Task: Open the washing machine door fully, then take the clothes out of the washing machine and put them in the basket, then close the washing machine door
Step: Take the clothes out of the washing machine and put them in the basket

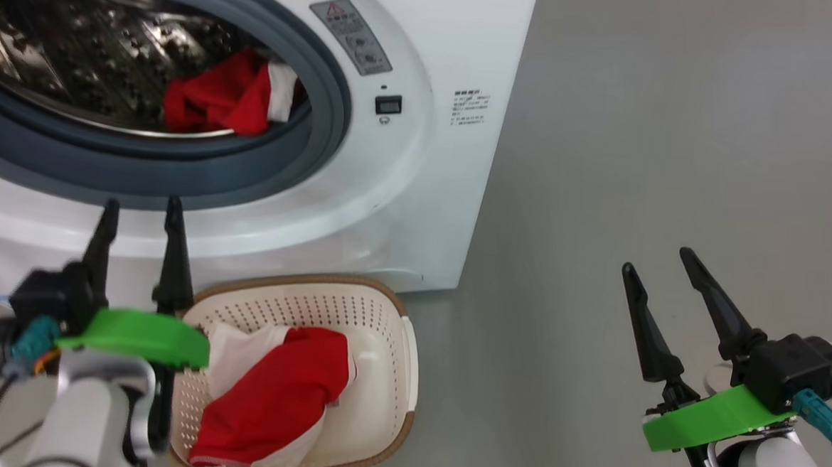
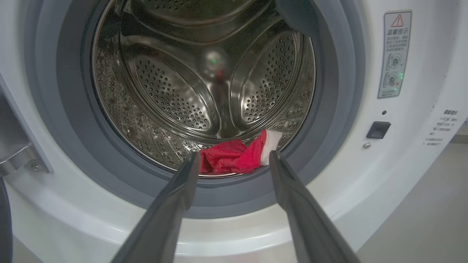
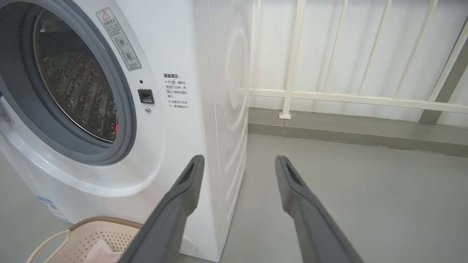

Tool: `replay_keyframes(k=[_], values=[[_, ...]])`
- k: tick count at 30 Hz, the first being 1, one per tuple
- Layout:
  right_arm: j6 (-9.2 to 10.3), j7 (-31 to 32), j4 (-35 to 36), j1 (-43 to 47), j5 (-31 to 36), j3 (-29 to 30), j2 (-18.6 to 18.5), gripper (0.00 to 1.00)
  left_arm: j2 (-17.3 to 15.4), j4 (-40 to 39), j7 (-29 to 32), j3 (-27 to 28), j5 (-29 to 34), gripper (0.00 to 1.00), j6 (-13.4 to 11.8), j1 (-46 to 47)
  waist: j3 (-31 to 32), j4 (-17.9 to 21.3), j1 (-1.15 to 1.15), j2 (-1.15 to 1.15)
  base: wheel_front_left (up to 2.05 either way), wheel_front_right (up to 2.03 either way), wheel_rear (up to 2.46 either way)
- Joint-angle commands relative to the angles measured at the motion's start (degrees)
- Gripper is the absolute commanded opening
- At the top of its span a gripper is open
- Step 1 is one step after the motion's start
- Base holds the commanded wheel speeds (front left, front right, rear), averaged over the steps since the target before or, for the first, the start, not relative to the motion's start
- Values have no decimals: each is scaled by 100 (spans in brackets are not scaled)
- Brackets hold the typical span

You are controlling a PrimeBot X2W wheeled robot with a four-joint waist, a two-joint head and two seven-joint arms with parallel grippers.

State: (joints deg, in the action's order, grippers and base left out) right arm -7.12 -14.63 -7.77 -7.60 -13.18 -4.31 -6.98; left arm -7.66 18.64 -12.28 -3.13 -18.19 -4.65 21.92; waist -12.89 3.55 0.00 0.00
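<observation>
Left gripper (image 2: 234, 155) spread, clothes (image 2: 228, 160) (maybe one) beyond

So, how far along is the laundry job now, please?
Done: the washing machine stands open and one red garment lies in the basket. In hand: nothing; the open left gripper points at another red garment in the drum. Left: moving that garment, then shutting the machine.

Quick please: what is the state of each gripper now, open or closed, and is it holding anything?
Left gripper: open, fingers apart, holding nothing.
Right gripper: open, fingers apart, holding nothing.
</observation>
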Motion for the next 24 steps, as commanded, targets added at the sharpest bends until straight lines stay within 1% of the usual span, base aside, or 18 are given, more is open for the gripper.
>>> replay_keyframes(k=[1,8,14,20,24], values=[[-36,-37,174,-169,-71,-113,-83,100,-160,-43,-58,186,-9,100,19,317,-400,-28,0,0,0,0,0],[-36,-37,227,-474,-88,-115,-155,100,-207,753,-97,180,-86,100,139,1539,-942,-19,0,0,0,0,0],[-36,-37,239,-705,-96,-147,-156,100,-315,1491,-141,222,-148,100,232,2471,-1297,49,0,0,0,0,0],[-36,-37,202,-859,-124,-237,-130,100,-366,2141,-214,197,-101,100,271,3193,-1561,105,0,0,0,0,0],[-36,-37,154,-911,-144,-341,-131,100,-334,2644,-239,306,-266,100,380,3622,-1651,126,0,0,0,0,0]])
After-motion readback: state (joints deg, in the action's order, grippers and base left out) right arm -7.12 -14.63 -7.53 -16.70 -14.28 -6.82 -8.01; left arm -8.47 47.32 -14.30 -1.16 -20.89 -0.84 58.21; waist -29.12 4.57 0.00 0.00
